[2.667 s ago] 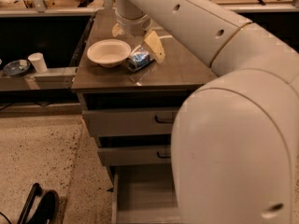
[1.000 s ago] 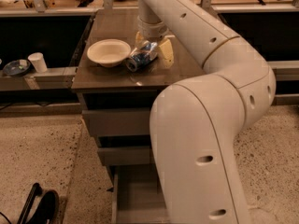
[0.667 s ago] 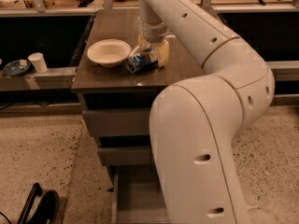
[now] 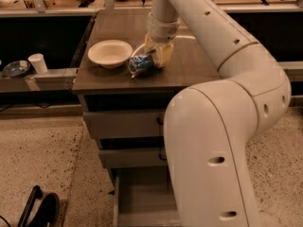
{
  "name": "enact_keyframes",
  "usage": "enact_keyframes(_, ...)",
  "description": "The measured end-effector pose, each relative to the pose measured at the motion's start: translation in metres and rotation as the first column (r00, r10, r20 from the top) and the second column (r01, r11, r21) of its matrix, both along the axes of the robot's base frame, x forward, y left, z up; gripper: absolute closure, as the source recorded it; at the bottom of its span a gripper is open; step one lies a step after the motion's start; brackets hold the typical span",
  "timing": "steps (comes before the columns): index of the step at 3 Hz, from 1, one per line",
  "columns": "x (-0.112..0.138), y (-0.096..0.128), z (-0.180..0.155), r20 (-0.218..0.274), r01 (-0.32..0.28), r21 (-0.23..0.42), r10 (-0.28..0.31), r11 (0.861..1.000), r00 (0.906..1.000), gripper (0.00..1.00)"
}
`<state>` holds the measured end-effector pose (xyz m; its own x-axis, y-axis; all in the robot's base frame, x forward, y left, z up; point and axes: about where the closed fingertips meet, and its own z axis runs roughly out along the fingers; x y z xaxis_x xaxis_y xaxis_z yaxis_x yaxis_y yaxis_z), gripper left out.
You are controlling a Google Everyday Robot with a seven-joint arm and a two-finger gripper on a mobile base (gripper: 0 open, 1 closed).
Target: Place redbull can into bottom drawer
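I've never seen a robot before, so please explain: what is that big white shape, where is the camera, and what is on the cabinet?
The big white shape is the robot's one arm, bending from the foreground up to the brown top of a grey cabinet. There is one picture; where its camera sits is not known, though it looks down past the arm. At the arm's tip the gripper, the robot's hand, is down at a small blue-and-silver metal drink can lying beside a round cream bowl. Whether it grips the can yet, I cannot tell. Below, the lowest drawer, a shallow grey tray, stands open.
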<state>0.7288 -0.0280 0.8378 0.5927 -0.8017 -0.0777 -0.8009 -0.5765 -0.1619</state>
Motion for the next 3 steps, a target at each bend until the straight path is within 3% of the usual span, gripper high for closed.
enact_keyframes(1, -0.03, -0.022, 0.023, -0.062, 0.14, 0.128, -0.133, 0.982, 0.9892, 1.0)
enact_keyframes(2, -0.072, -0.065, 0.035, -0.127, 0.282, 0.158, -0.263, 0.946, 0.9563, 1.0)
enact_keyframes(3, -0.117, -0.111, 0.029, -0.185, 0.395, 0.118, -0.371, 0.911, 0.9102, 1.0)
